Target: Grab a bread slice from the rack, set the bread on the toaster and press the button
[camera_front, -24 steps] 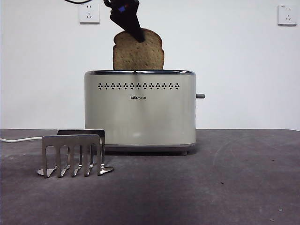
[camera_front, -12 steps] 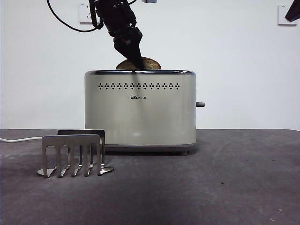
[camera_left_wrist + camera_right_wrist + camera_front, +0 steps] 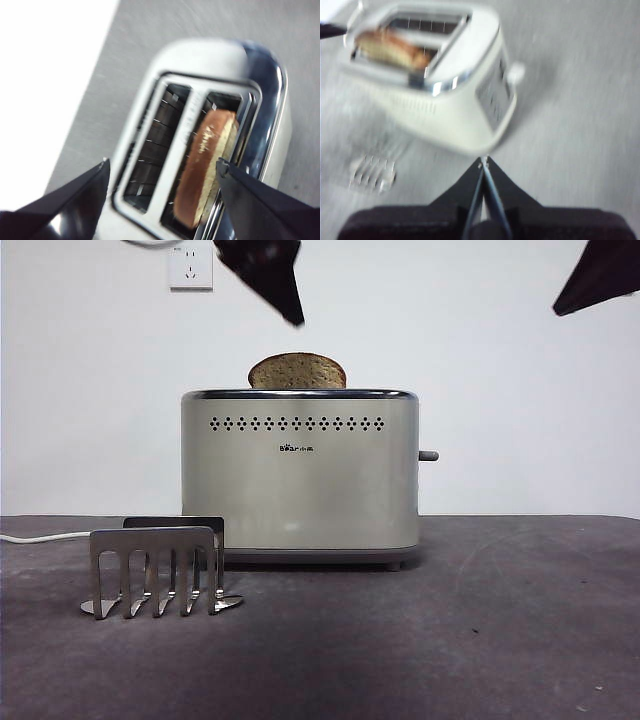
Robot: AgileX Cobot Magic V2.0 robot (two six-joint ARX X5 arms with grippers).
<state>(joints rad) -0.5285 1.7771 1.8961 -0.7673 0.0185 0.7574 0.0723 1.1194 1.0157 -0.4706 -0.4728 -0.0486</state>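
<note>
Front view shows the slice of bread (image 3: 297, 371) sitting down in the toaster (image 3: 299, 475), only its domed brown top showing above the chrome rim. My left gripper (image 3: 162, 167) hangs above the toaster, jaws spread wide and holding nothing; from its wrist camera I see the slice standing in one of the two slots, the other slot beside it bare. In the front view that gripper is the dark tip (image 3: 272, 278) above the bread, apart from it. My right gripper (image 3: 483, 161) is high off to the button's side, jaws pressed together, well apart from the toaster. The button (image 3: 428, 456) sticks out from the toaster's narrow end. The rack (image 3: 155, 570) stands on the table (image 3: 480, 630) near the toaster's other end, with no slice in it.
</note>
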